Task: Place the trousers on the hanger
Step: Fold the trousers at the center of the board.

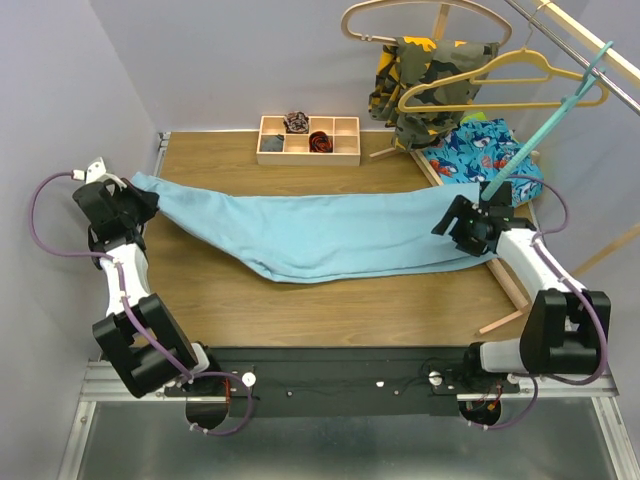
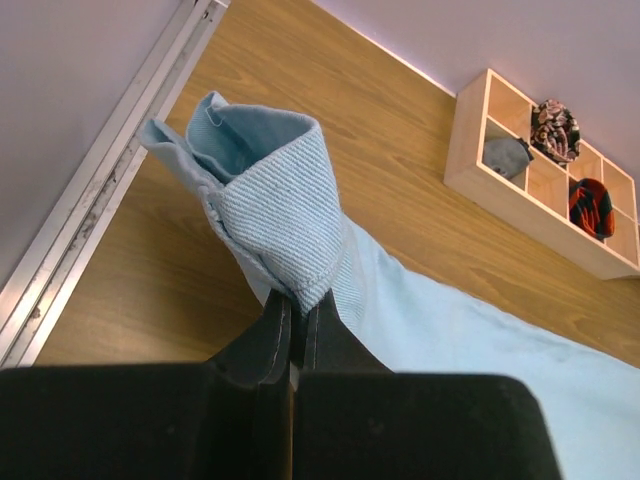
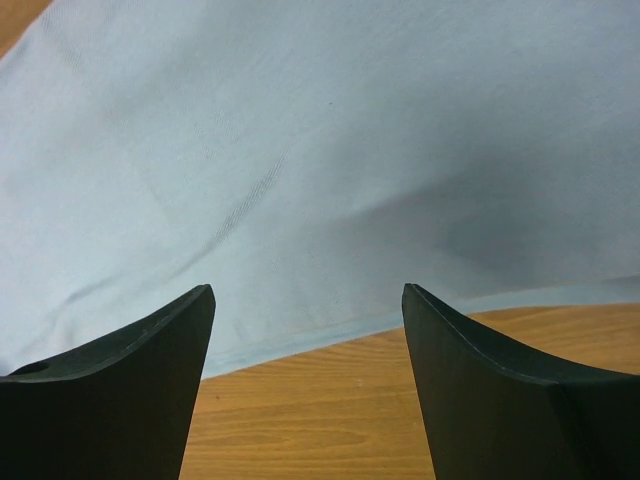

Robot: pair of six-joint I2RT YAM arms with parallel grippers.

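Note:
The light sky-blue trousers (image 1: 320, 235) lie stretched across the wooden table from left to right. My left gripper (image 1: 143, 196) is shut on their left end. In the left wrist view a folded, ribbed edge of the trousers (image 2: 280, 210) sticks up out of the left gripper (image 2: 297, 305). My right gripper (image 1: 452, 226) hovers open over the right end of the trousers (image 3: 300, 130). Nothing lies between the fingers of the right gripper (image 3: 307, 290). The teal hanger (image 1: 545, 120) slants from the upper right down to the right gripper; its lower end is in view.
A wooden compartment tray (image 1: 307, 140) with small items stands at the back. A camouflage garment (image 1: 430, 80) on a yellow hanger, a shark-print cloth (image 1: 480, 150) and a pale wooden hanger (image 1: 420, 15) crowd the back right. A wooden slat (image 1: 505, 320) lies at the right edge.

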